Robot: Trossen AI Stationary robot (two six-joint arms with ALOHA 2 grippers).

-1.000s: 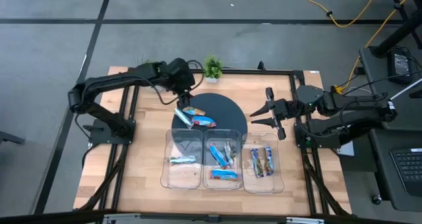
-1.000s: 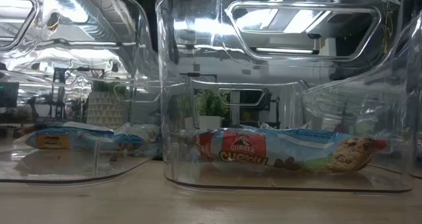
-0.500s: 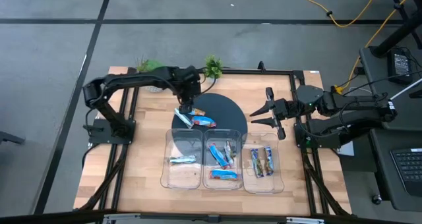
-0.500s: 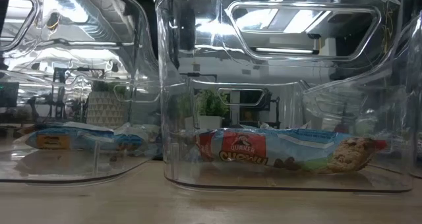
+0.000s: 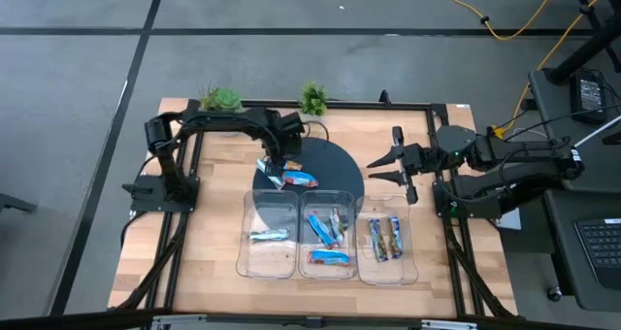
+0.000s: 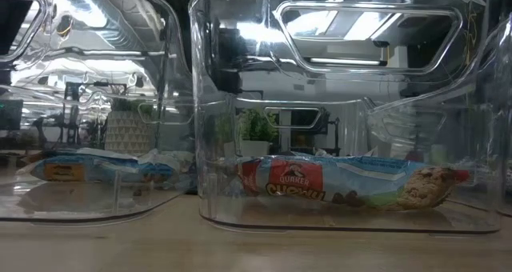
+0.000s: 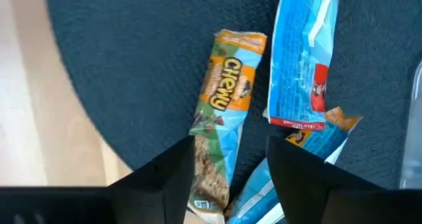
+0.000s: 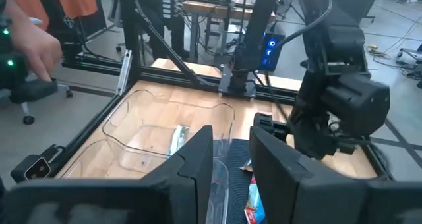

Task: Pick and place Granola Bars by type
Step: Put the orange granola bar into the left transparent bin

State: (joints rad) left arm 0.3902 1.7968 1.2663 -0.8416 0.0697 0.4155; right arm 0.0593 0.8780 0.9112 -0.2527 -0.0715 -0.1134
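Observation:
Three granola bars lie on a dark round mat [image 5: 335, 160]: an orange-and-blue Chewy bar [image 7: 221, 118], a blue bar [image 7: 300, 66] and another blue bar [image 7: 297, 151] partly under it. My left gripper [image 7: 231, 184] points down over them, open, its fingers standing on either side of the Chewy bar's near end. Other bars lie in three clear trays: one in the left tray [image 5: 245, 254], several in the middle tray [image 5: 353, 235], two in the right tray [image 5: 409, 243]. My right gripper [image 5: 388, 172] waits open above the mat's right edge.
Two small potted plants [image 5: 312, 97] [image 5: 221, 99] stand at the table's far edge. The trays sit in a row just near of the mat. A black frame [image 5: 441, 136] runs around the table. A person's hand [image 8: 39, 46] shows beyond the table in the right wrist view.
My left gripper has come down and toward the table's near edge, onto the bars on the mat, turning about its own axis as it sank. The bars and trays have kept their places.

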